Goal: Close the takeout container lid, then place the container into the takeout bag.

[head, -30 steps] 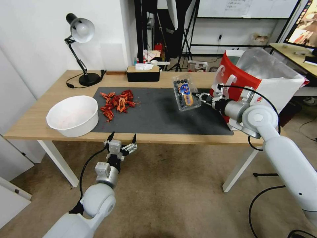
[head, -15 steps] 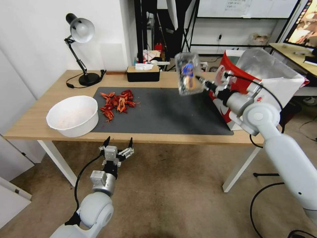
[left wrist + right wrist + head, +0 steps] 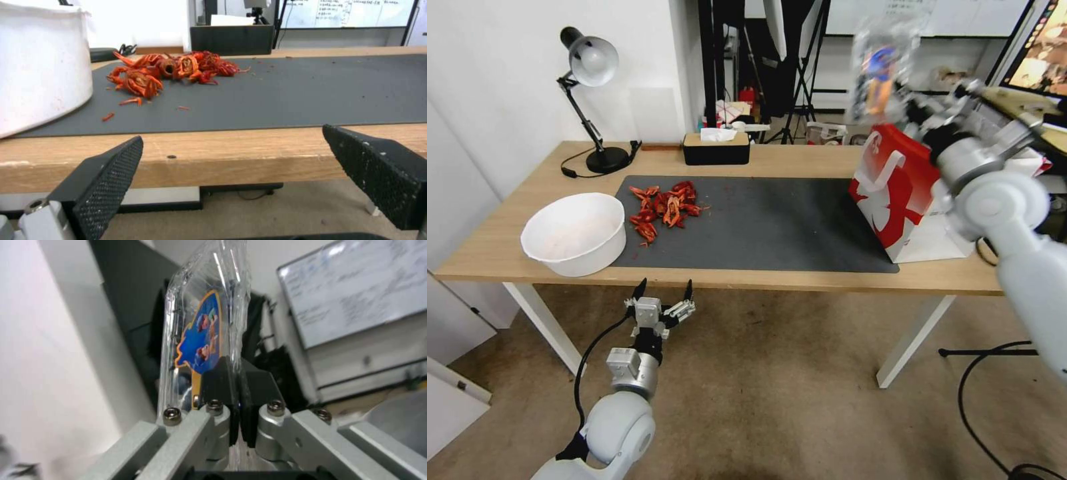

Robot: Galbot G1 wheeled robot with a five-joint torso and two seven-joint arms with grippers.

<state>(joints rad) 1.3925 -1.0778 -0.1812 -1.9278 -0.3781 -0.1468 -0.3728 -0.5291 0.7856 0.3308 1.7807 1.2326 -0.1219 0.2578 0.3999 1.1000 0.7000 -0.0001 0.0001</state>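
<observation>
The container (image 3: 879, 70) is held aloft above the takeout bag (image 3: 904, 193), clamped at its edge by the right pincer (image 3: 238, 400). The bag stands at the surface's (image 3: 800, 280) right edge. The left pincer (image 3: 662, 303) is parked, fingers spread, below the near edge, in front of the white bowl (image 3: 575, 233) and crayfish shells (image 3: 664, 203).

The head camera looks forward and down over the wooden worktop (image 3: 800, 163), sharing with the low, close left wrist view, level with the near edge, the red crayfish-shell pile (image 3: 664, 203) (image 3: 169, 71) at ten o'clock.
</observation>
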